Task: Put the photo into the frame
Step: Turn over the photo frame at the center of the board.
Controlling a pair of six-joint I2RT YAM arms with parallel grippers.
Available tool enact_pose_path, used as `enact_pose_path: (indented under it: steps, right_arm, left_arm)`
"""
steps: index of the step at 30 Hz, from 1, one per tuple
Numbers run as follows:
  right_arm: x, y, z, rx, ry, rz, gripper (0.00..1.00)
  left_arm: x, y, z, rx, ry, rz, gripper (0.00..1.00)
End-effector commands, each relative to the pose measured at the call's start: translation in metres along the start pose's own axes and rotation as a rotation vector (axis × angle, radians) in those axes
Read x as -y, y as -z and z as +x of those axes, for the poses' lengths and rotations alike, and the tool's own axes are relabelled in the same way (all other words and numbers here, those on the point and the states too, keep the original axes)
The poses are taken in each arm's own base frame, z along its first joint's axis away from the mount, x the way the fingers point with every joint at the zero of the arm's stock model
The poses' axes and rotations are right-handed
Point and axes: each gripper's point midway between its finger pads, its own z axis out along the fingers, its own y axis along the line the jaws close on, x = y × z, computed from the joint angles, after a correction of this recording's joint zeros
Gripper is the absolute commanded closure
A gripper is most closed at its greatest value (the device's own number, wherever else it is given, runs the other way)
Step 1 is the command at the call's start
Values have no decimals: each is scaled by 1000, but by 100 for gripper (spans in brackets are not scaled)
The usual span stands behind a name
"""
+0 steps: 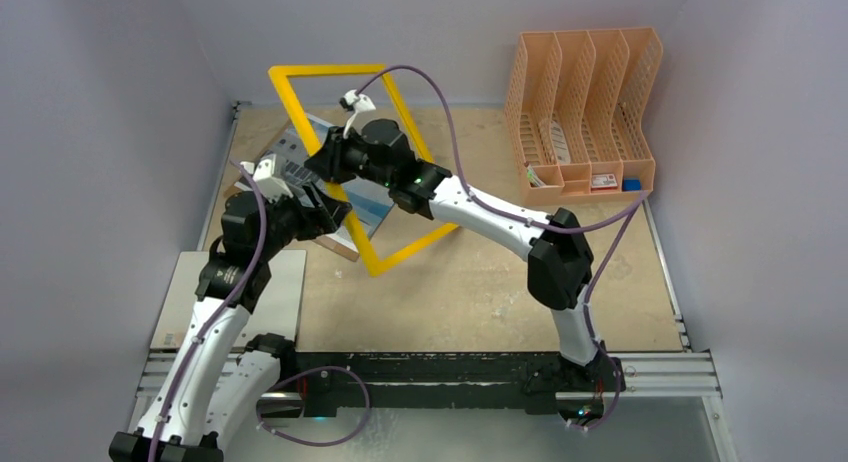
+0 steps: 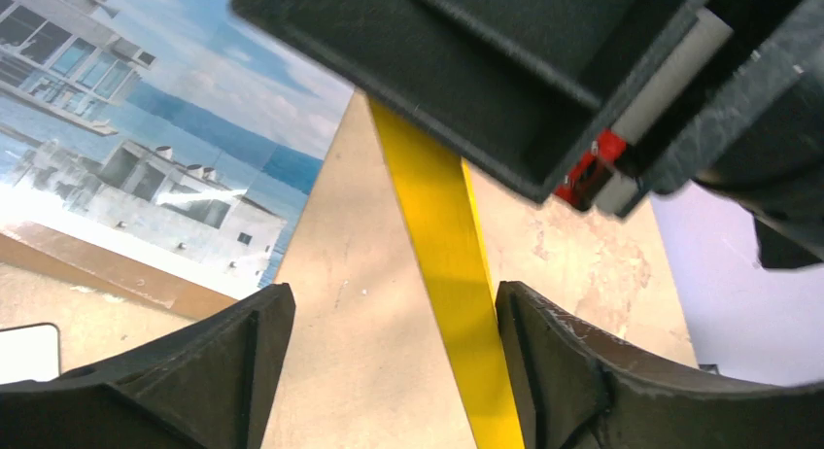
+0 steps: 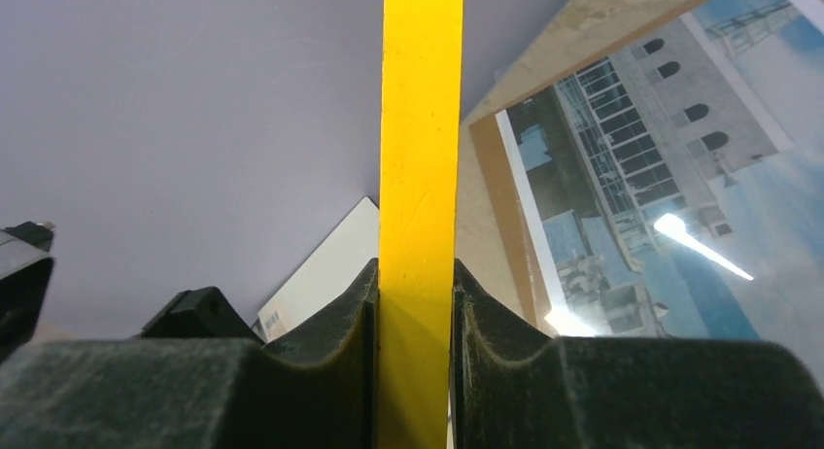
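The frame (image 1: 325, 70) is showing bright, unpatterned yellow. The photo (image 2: 146, 128) is displaying white buildings against blue sky streaked with pale cloud. The backing board (image 2: 117, 269) is presenting plain brown. The file rack (image 1: 640, 82) is appearing peach, with perforated walls. The table (image 1: 470, 282) is showing mottled tan.

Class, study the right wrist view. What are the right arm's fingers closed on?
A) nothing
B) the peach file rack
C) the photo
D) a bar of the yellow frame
D: both right fingers press against a bar of the yellow frame, with the photo untouched behind it.
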Motion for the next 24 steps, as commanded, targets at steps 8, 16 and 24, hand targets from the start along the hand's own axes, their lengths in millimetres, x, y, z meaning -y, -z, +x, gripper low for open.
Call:
enact_pose_path:
  steps: [8,16,24]
  right_arm:
    - [-46,88,-133,219,-33,-197,86]
    - [-67,127,-153,192,-45,-352,85]
    - [-94,163,-147,128,-135,-521,85]
  left_arm:
    - [76,40,-53,106,-64,254,13]
    - [72,58,-85,254,-4,169,13]
    - [9,29,-61,248,215,-85,13]
